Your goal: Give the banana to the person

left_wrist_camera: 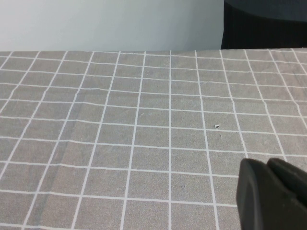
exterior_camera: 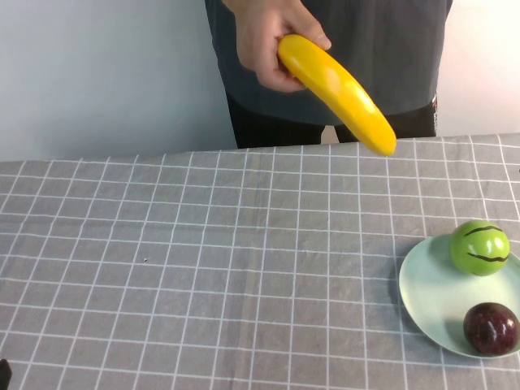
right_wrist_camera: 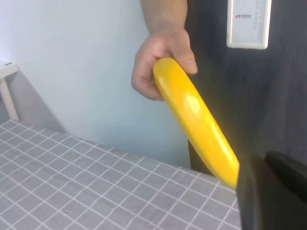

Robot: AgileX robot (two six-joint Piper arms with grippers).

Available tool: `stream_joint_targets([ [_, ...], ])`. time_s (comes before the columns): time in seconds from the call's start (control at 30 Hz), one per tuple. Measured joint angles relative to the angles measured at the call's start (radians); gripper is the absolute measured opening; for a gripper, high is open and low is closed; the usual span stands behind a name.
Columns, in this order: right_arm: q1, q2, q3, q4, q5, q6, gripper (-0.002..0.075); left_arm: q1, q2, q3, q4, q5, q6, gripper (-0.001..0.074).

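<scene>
**Handover: banana in the person's grip, both robot hands clear**

High view: The banana (exterior_camera: 337, 93) was seen in the air above the far edge of the table (exterior_camera: 203, 268), tilted down toward the robot's right. Its upper end was gripped by the person's fingers (exterior_camera: 313, 36), in front of the person (exterior_camera: 390, 49). No robot hand was seen touching it. A plate (exterior_camera: 422, 301) with a green striped fruit (exterior_camera: 479, 248) and a dark purple fruit (exterior_camera: 491, 327) was noted at the right, well apart from the banana.

Left wrist view: The left hand (left_wrist_camera: 271, 194) was seen low over bare table, holding nothing. It was closed.

Right wrist view: The right hand (right_wrist_camera: 273, 191) was seen in front of the banana's lower end. Contact was judged unlikely, and it was closed.

Judgement: the transfer was taken as essentially made. Any withdrawal should be kept slow, directed away from the person, and routed clear of the plate.
</scene>
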Motion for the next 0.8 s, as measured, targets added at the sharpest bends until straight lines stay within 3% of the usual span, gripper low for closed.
stream_joint_targets([
  [0.33,-0.011,-0.03,0.089,-0.017,-0.02,-0.009,-0.0009,0.0,0.0,0.0,0.0,0.0,0.0,-0.0005],
  [0.7,-0.4,-0.486,0.457,-0.015,-0.059,-0.022,-0.0009,0.0,0.0,0.0,0.0,0.0,0.0,-0.0004],
  [0.8,-0.466,-0.59,0.526,0.002,-0.061,-0.022,-0.0009,0.0,0.0,0.0,0.0,0.0,0.0,-0.0004],
])
